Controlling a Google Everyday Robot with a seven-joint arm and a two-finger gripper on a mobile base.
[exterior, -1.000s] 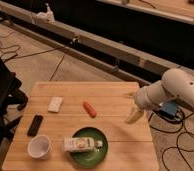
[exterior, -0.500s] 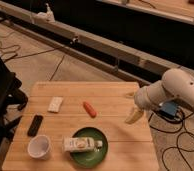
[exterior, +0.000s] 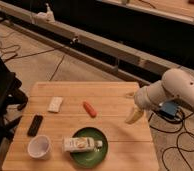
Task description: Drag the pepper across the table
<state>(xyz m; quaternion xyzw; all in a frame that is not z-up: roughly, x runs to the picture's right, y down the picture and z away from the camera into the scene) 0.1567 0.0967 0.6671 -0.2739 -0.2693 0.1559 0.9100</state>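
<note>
1. In the camera view, the pepper (exterior: 90, 109) lay flat near the middle of the worktop (exterior: 115, 95). It was small and red-orange, and nothing touched it.
2. The pepper sat in the same spot as it did 1 second before. It had not been dragged at all.
3. The end effector (exterior: 133, 117) hung at the right side of the worktop, near the edge. It pointed down and to the left, and its pale fingers were spread with nothing between them.
4. The end effector was well apart from the pepper, with bare wood between the 2. It looked the same as 1 second before, so the white arm (exterior: 175, 92) had paused or moved too little to show.
5. A white packet (exterior: 55, 104) lay to the left of the pepper. A black remote (exterior: 35, 125) and a white cup (exterior: 39, 147) sat near the left edge.
6. A green plate (exterior: 101, 151) sat just in front of the pepper, with a pale bottle (exterior: 80, 144) lying on it. None of these things had moved either.
7. So I judged the task had not really begun. The end effector still needed to reach left to the pepper and come down on it.
8. The plate was close by, so a pull toward the front could bump it. A slide to the side looked safer.
</note>
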